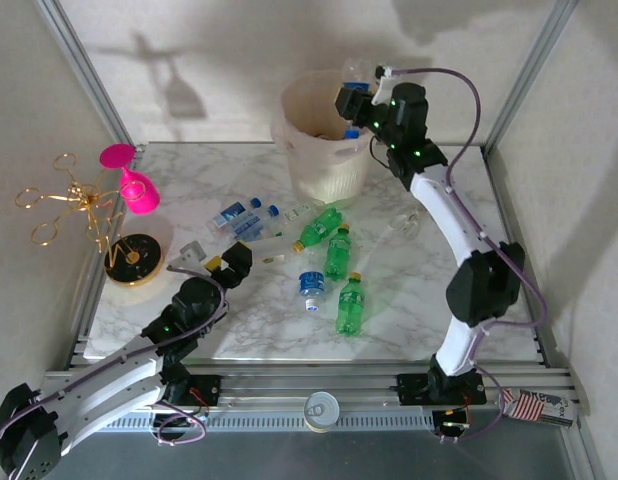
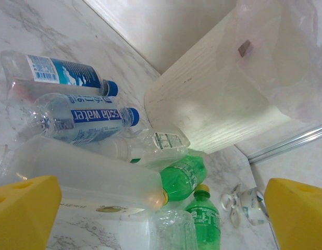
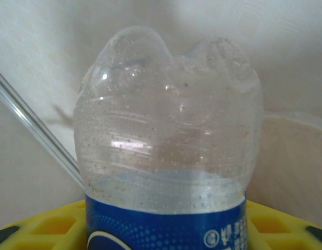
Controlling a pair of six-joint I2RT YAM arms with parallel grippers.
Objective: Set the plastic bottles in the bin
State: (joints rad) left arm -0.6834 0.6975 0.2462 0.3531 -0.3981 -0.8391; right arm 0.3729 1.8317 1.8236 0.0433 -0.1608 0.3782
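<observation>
Where the white, grey-veined marble table is boxed in by plain white panels and aluminium posts, the bin is found at the far centre. It is round and cream, faintly ribbed on the wall, and lined with a translucent crinkled bag.

The right gripper is held above the bin's right rim, its fingers clamped on a clear bottle. From the right wrist, a lobed base, fine droplets on the plastic and a glossy blue label are seen on this bottle, with yellow pads below.

The left gripper is set low over the near-left of the table, with its fingers spread wide. A frosted bottle is seen lying between its yellow pads.

The other plastic bottles are scattered mid-table in front of the bin. Green ones with yellow caps and clear ones with blue labels and caps are lying on their sides.

A pink goblet is tilted at the left, beside a gold wire stand. A clear tape ring is lying right of the bottles.
</observation>
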